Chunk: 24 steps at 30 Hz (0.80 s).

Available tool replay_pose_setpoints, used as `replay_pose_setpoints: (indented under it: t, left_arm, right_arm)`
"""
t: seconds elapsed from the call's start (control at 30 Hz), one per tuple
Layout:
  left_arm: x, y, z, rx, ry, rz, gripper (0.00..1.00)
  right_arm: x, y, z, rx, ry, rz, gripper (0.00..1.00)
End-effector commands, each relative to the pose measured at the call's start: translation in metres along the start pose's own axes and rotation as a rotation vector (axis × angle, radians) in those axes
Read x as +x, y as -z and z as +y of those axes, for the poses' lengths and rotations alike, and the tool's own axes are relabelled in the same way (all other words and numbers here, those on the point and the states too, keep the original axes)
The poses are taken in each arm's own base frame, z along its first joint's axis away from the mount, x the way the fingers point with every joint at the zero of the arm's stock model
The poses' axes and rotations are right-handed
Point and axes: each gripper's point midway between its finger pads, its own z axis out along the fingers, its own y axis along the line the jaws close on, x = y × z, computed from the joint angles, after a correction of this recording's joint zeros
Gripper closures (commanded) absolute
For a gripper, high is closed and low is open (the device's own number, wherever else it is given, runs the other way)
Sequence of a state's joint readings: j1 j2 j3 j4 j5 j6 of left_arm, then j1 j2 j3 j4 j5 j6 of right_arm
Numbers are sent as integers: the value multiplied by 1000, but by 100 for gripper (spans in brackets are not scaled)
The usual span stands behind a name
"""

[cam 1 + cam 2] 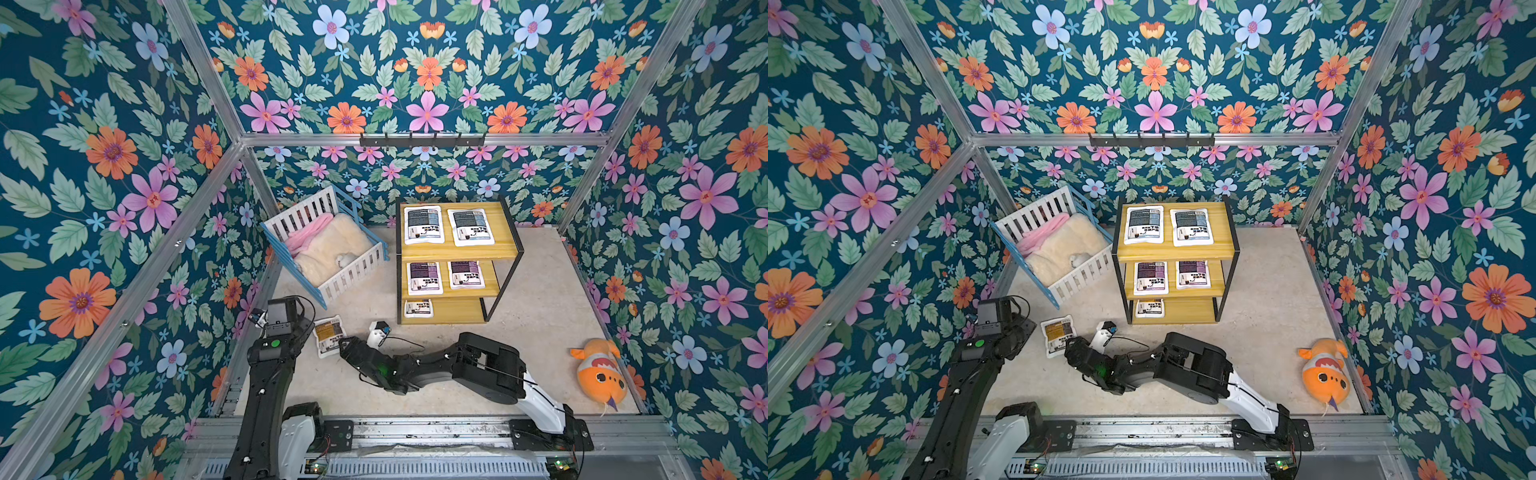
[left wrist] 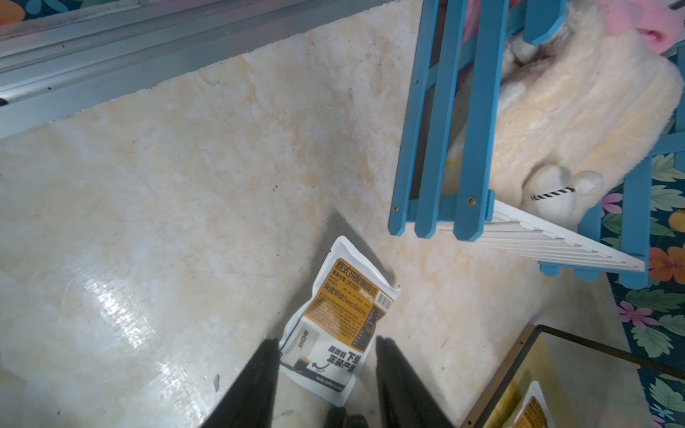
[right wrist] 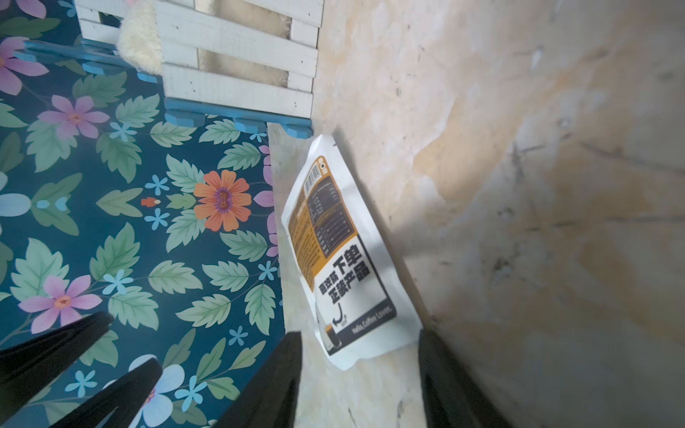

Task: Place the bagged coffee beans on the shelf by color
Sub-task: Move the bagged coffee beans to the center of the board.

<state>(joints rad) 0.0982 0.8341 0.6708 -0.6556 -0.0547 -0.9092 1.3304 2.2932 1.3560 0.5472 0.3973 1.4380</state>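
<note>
Top views show us the shelf nearly filled: a blue-grey pair on top, a purple pair in the middle, one yellow pouch on the bottom board. The last pouch lies flat on the floor near the crib. Our right gripper stands open astride its lower edge. The left gripper is open too, holding nothing. We judge it best to pinch the sealed rim, lift level, and set it beside the yellow one.
</note>
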Motion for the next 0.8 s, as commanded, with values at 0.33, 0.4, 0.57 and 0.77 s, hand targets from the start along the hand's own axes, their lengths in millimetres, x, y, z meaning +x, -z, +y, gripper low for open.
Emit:
replay_pose_setpoints:
  t: [0.33, 0.4, 0.57, 0.77]
  left_arm:
    - [9, -8, 10, -24, -13, 18, 51]
    - [8, -8, 11, -25, -16, 14, 51]
    - [6, -7, 10, -27, -20, 9, 51]
    - [4, -1, 9, -18, -29, 2, 51]
  right_arm:
    - [-2, -2, -26, 59, 35, 32, 42]
    - [-6, -8, -24, 54, 34, 28, 50]
    - [-6, -19, -15, 22, 45, 36, 65]
    - [-13, -4, 6, -64, 19, 28, 100]
